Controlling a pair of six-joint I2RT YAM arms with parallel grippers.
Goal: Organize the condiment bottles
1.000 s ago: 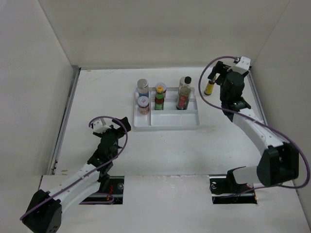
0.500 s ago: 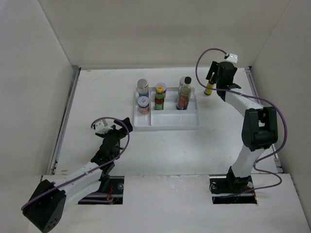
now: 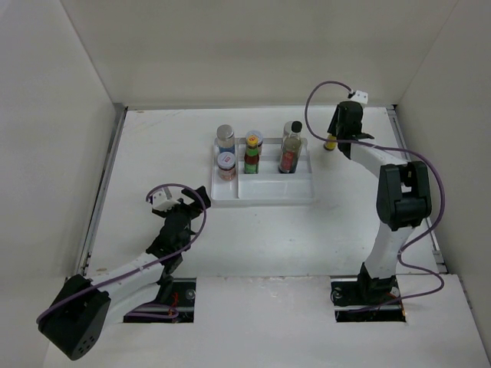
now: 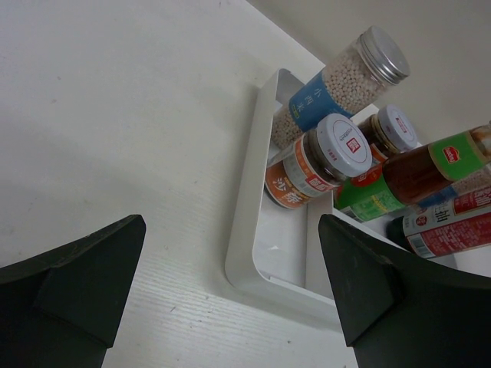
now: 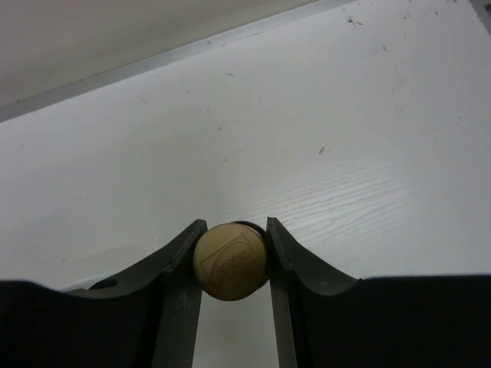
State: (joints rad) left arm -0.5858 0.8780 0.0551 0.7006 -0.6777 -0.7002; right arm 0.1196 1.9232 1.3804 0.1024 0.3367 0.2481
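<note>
Yellow-capped small sauce bottle (image 3: 330,142), seen from above, stands upper right on the white desk (image 3: 169,153) beside the white plastic tray (image 3: 265,198); left wrist: left tool (image 4: 230,222) gapes empty; right wrist: right tool (image 5: 234,226) pinches the bottle's cap (image 5: 230,262) squarely, so lift vertically to avoid tipping.

White table (image 3: 169,146), plain white walls (image 3: 253,46)

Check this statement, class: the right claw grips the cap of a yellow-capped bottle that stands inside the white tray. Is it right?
Not quite. The right claw does grip the yellow-capped bottle by its cap, but that bottle stands outside the white tray, off to its right, as the top external view shows.
</note>
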